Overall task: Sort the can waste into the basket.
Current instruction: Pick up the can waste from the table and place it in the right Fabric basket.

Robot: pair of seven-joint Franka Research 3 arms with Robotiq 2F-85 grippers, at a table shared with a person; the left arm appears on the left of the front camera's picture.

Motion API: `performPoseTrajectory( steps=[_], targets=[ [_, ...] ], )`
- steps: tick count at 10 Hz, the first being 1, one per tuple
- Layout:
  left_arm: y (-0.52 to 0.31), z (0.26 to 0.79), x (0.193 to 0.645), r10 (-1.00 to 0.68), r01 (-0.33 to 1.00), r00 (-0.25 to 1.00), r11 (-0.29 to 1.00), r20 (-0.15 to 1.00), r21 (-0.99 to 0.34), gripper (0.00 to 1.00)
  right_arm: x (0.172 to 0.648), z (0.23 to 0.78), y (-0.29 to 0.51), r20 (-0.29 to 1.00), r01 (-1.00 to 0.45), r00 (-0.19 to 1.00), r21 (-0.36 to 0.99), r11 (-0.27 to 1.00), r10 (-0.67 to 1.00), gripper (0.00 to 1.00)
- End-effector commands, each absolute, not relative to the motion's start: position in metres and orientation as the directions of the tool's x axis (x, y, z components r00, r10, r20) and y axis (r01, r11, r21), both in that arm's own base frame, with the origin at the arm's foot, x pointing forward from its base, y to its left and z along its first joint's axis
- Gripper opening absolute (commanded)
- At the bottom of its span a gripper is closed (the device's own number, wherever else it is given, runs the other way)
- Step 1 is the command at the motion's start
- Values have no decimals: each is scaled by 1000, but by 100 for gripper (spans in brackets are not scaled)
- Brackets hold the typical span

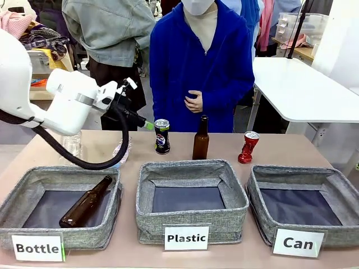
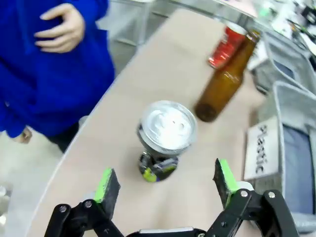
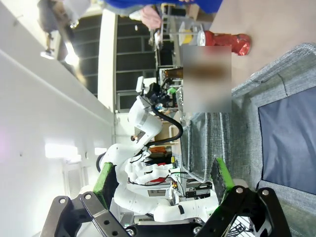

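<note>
A black can with a silver top stands near the table's far edge, and my left gripper hovers open just to its left, slightly above it. The left wrist view looks down on this can, which sits a little beyond the spread green pads of my left gripper. A red pinched can stands farther right, behind the grey basket labelled "Can". My right gripper is open and holds nothing, over a grey basket, with the red can beyond the rim.
A brown glass bottle stands upright between the two cans. Another brown bottle lies in the "Bottle" basket. The "Plastic" basket sits in the middle. A person in blue stands at the far edge, one hand at the chest.
</note>
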State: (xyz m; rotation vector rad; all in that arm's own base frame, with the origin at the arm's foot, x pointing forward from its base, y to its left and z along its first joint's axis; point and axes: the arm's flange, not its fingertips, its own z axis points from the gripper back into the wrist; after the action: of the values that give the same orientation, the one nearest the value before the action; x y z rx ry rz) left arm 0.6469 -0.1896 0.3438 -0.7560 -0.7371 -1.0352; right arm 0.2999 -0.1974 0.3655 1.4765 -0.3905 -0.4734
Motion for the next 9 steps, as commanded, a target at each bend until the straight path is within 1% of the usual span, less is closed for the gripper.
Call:
performPoseTrajectory(
  steps=[1, 3, 5, 6, 9],
  targets=[
    [-175, 337, 649, -496, 969, 239, 180, 835, -170, 100, 301, 368, -197, -26, 45, 846, 999, 23, -532, 100],
    [-179, 324, 648, -489, 986, 163, 107, 857, -127, 100, 301, 368, -197, -26, 45, 846, 999, 23, -532, 100],
    [-183, 315, 646, -498, 993, 116, 79, 859, -89, 100, 301, 368, -197, -26, 45, 846, 999, 23, -532, 100],
    [-187, 312, 646, -500, 994, 97, 83, 860, -64, 100, 301, 368, -197, -26, 45, 846, 999, 23, -532, 100],
    [-203, 297, 651, -497, 991, 98, 128, 862, -38, 100, 301, 368, -197, -26, 45, 846, 999, 23, -532, 100]
  ],
)
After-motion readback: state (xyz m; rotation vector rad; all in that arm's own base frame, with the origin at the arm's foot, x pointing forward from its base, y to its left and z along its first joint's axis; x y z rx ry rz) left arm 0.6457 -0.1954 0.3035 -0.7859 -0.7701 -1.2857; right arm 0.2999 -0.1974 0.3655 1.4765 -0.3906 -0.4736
